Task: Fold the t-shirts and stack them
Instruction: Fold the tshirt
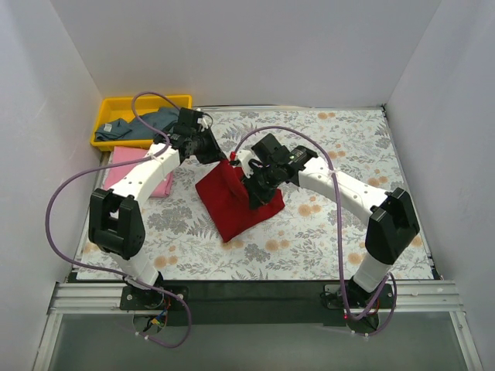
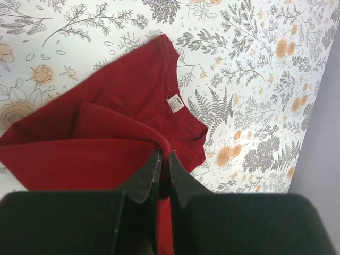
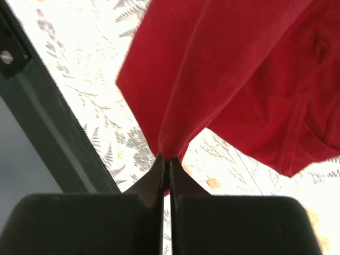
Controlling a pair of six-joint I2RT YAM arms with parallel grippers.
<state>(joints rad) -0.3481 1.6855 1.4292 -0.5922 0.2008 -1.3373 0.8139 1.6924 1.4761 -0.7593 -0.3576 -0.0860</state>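
- The left arm [image 1: 143, 174] had smooth white links joined by blocky black joint housings.
- The right arm [image 1: 340, 187] matched it, white with a black elbow and a black wrist.
- A thin purple cable [image 1: 56, 202] looped along each arm down to its base.
- The left gripper [image 2: 162, 155] had matte black fingers [image 2: 143, 183] that tapered to narrow tips from a wide black body.
- The right gripper [image 3: 166, 158] had the same black, wedge-shaped build.

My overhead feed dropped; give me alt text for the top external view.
Both arms reach to mid-table, the left gripper and right gripper each pinching the dark red t-shirt. A pink t-shirt lies at the left edge; a blue-grey t-shirt sits in the yellow bin at far left.
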